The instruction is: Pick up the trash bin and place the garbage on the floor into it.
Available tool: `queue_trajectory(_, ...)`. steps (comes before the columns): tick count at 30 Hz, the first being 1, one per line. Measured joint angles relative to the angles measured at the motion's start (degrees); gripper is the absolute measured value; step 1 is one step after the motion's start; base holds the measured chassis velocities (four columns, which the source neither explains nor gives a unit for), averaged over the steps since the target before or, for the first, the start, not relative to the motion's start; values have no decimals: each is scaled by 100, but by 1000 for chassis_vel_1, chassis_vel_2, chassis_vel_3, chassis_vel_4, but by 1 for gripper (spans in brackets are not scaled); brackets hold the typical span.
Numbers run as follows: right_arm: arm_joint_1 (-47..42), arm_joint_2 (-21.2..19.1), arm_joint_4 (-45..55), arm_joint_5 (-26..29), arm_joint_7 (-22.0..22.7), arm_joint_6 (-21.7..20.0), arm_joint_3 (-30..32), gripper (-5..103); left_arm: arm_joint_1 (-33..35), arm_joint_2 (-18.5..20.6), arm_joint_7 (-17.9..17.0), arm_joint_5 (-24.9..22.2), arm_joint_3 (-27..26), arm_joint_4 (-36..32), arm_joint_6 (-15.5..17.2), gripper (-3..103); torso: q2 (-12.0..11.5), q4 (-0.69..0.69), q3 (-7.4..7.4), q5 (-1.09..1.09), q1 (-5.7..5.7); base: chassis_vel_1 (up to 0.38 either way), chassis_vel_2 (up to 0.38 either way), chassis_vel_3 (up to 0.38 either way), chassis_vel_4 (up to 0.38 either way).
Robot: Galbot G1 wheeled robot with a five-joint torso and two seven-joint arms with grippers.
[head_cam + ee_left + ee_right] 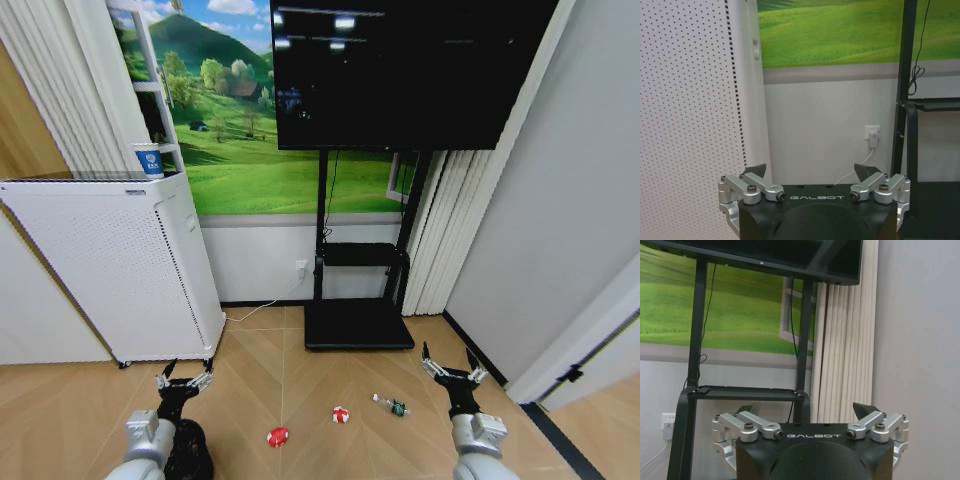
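Note:
The trash bin, black mesh, stands on the floor at the bottom left of the head view, partly hidden behind my left arm. My left gripper hangs open just above and beyond it, holding nothing. The garbage lies in a row on the wooden floor: a red wad, a red-and-white wrapper and a slim green-and-white bottle-like piece. My right gripper is open and empty, to the right of the bottle piece. Each wrist view shows its own gripper, left and right, with the jaws spread wide.
A tall white perforated appliance with a cup on top stands at the left, close to the left gripper. A black TV stand sits ahead against the wall under a dark screen. A grey wall closes the right side.

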Motion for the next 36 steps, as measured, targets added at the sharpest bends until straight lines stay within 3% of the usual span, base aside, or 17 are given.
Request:
queue_trajectory(4, -1, 0, 0, 2, -10, -1, 1, 100, 0, 0, 1, 9, 0, -1, -4, 99, 0, 0, 0, 0, 0, 0, 0, 0, 0)
queue_trajectory(6, -11, 21, -9, -13, -133, 20, 29, 100, -1, 0, 19, 140, -11, 12, -97, 96, 0, 0, 0, -1, 0, 0, 0, 0, 0)
queue_trajectory(8, -41, 64, -39, -31, -311, 65, 68, 100, -12, -14, 47, 430, -34, 62, -274, 100, -1, 0, 0, 0, 0, 0, 0, 0, 0)
queue_trajectory(12, -71, 92, -52, -54, -348, 87, 73, 100, -19, -18, 62, 528, -30, 93, -386, 100, -1, -1, 0, 0, -1, 0, 0, 0, 0)
queue_trajectory(21, -76, 112, -57, -84, -303, 108, 19, 100, -31, -12, 69, 597, -46, 128, -501, 100, -1, 0, 1, -1, 0, -97, 87, 99, -106)
queue_trajectory(25, -63, 116, -90, -171, -222, 212, 21, 100, -67, -9, 70, 604, -58, 215, -731, 100, -3, 0, 2, -1, 4, -124, 124, 143, -126)
queue_trajectory(36, -100, 142, -89, -174, -207, 238, 18, 100, 60, -57, 46, 558, -94, 199, -774, 100, -131, 0, -72, 0, -52, 7, -5, 1, 6)
